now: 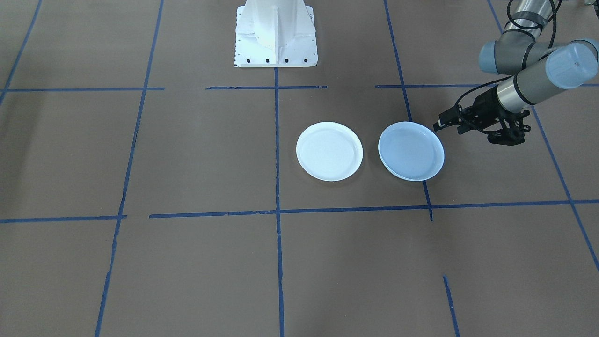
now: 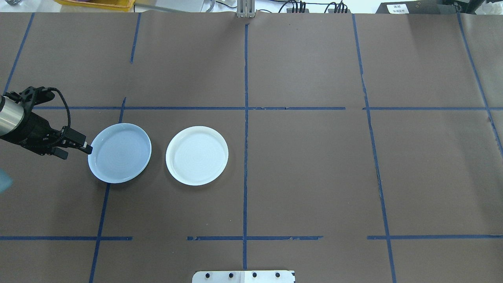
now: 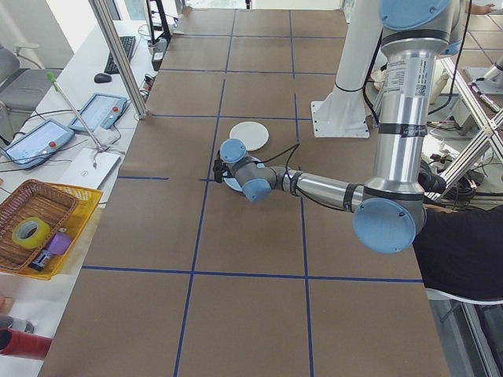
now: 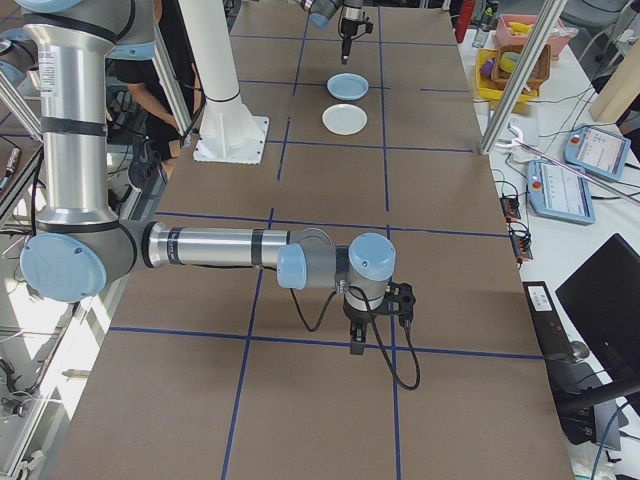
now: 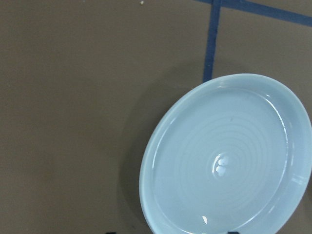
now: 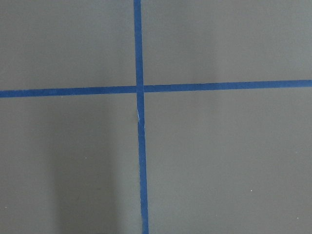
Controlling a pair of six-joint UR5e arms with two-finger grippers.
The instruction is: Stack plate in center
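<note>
Pale blue plate (image 2: 120, 153) sits flat on table (image 2: 314, 177), left-center of overhead frame, just beside white plate (image 2: 197, 155), not touching. Left tool (image 2: 87, 149) raised above blue plate's outer rim, likely lining up an edge pinch; clenched or released, cannot tell. Right tool only in side view, cannot tell.

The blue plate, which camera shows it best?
The overhead exterior view: the whole blue plate shows unobstructed, with the left gripper above its rim. Front-facing also shows it whole; the left wrist crops it; the side views show it small.
</note>
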